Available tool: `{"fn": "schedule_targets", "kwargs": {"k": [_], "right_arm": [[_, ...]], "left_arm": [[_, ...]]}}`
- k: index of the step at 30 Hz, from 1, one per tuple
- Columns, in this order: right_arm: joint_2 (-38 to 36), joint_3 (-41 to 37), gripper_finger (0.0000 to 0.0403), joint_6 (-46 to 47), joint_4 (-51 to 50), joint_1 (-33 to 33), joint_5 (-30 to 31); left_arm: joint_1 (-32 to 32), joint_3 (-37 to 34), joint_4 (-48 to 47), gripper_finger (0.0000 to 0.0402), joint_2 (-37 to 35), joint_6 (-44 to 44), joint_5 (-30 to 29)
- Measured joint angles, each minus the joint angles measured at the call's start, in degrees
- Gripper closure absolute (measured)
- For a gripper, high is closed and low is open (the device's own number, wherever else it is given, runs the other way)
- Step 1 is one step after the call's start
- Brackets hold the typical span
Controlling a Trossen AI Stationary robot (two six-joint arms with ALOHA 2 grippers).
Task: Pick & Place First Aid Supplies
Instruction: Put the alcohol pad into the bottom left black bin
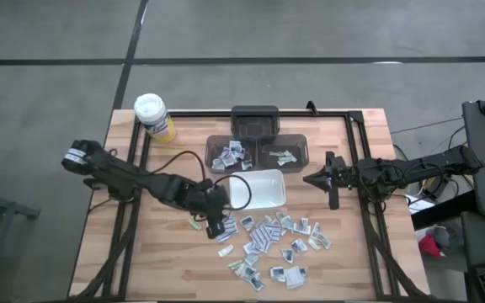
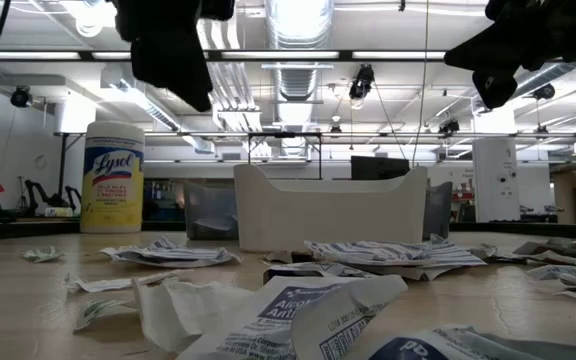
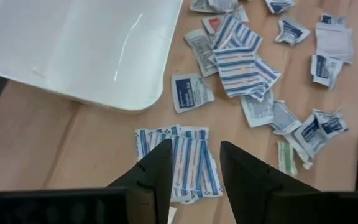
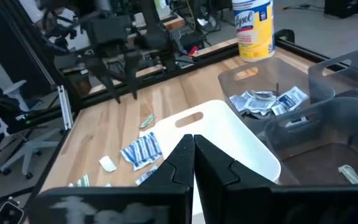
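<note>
Wooden table (image 1: 167, 261) strewn with first aid supplies (image 1: 272, 240), fluorescent-lit workshop behind.

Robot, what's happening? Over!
Left gripper open above striped packets. Right gripper shut, waiting beside white tray. Nothing in the way.

Even, bright overhead lighting from ceiling fixtures (image 2: 298, 25), which bloom white in the low view. A soft glare streak crosses the white tray (image 3: 104, 50). Shadows on the table (image 1: 175, 269) are faint. Nearest packets (image 2: 298, 310) in the low view are blurred; both arms silhouette dark against the ceiling.
</note>
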Motion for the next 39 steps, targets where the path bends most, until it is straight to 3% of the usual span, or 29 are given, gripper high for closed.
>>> {"fn": "schedule_targets", "kwargs": {"k": [5,10,17,27,35,39], "right_arm": [[0.02,0.0,0.0394,0.16,0.19,0.0,0.0],[0.0,0.02,0.0394,6.28,1.95,0.0,0.02],[0.05,0.02,0.0394,7.4,6.62,0.03,-0.96],[6.02,2.76,0.0394,2.9,13.59,0.16,-2.08],[16.88,12.6,0.0394,-0.39,12.27,2.04,-9.4],[21.41,18.96,0.0394,0.01,5.11,4.06,-10.6]], "left_arm": [[0.04,-5.14,5.63,0.0275,-0.24,-0.07,1.01],[0.04,-9.18,6.65,0.0275,-0.51,-1.71,2.69],[0.17,-13.6,7.87,0.0276,-5.61,0.2,1.84],[0.22,-23.65,9.06,0.0276,-22.75,1.0,-1.92],[0.24,-32.98,11.2,0.0275,-38.02,1.72,-1.92],[0.24,-36.56,11.16,0.0275,-44.07,3.52,-1.9]]}}
